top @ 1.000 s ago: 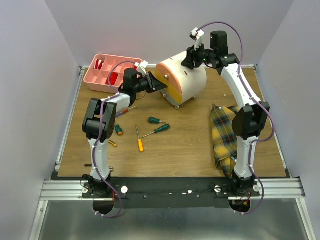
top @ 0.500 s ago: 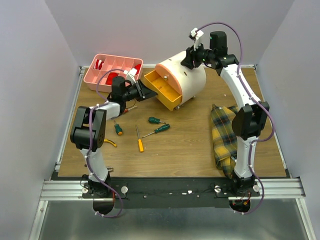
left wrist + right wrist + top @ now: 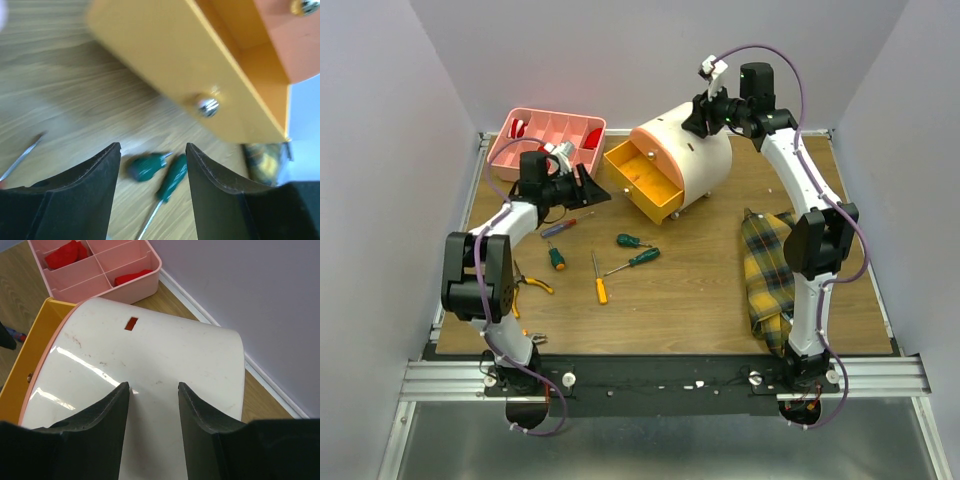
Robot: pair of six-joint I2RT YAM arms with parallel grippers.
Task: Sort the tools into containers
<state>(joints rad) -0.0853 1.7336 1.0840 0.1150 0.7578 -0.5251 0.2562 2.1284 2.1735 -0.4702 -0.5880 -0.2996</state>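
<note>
Hovering empty, fingers apart, left of the cream drawer unit [image 3: 698, 158] at far centre, the left end effector [image 3: 590, 187] is backing away from it; the right end effector [image 3: 153, 388], spread above, is gripping nothing.

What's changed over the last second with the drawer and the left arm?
The left gripper pulled the yellow drawer out of the drawer unit, then let go and backed off leftward, fingers open and clear of the knob. The right gripper stayed over the unit's top; the screwdrivers on the table did not move.
</note>
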